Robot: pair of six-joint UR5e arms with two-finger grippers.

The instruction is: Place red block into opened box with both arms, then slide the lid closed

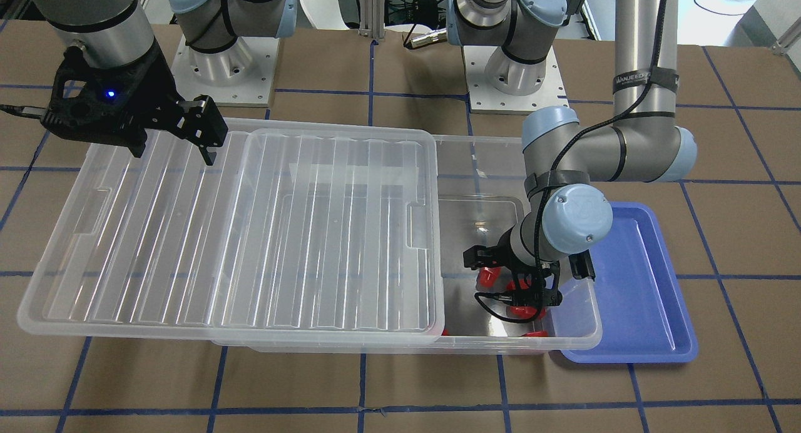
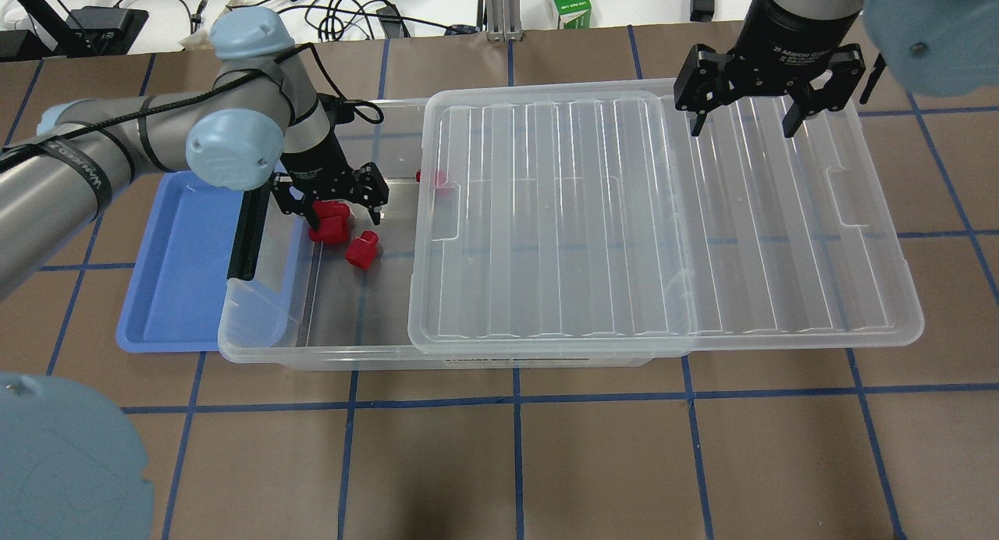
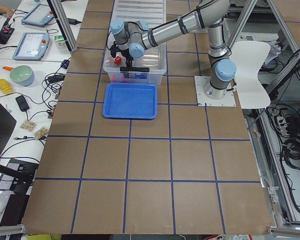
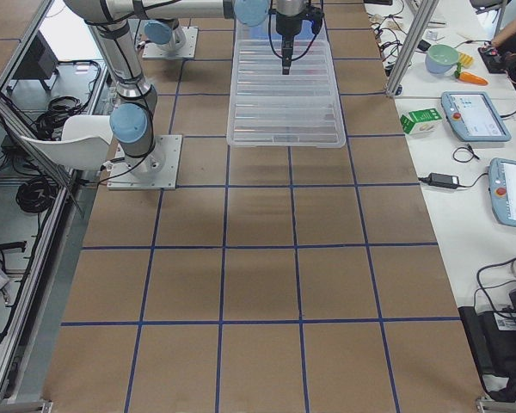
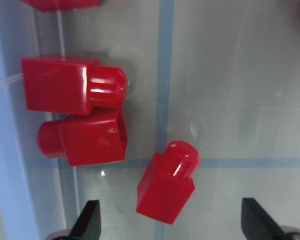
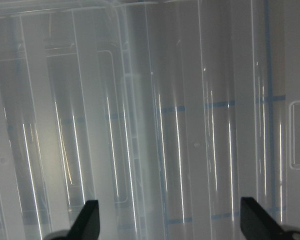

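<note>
Left wrist-mounted: left gripper point(image 5: 174, 229) spread, empty, above red block point(image 5: 166, 187).
Right gripper point(image 2: 745, 122): splayed over lid point(image 2: 780, 236), holding nothing.
Risk: off-centre push skewing lid, jamming on box point(image 2: 312, 357).

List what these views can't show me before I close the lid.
- Red blocks: the left wrist view's top edge cuts one off, and overhead the lid covers part of another, so no sure count.
- Front-facing view: the left arm hides most of the blocks beneath it.
- Right gripper: touching the lid or hovering, cannot tell in any view.
- Side views: blocks too small.
</note>
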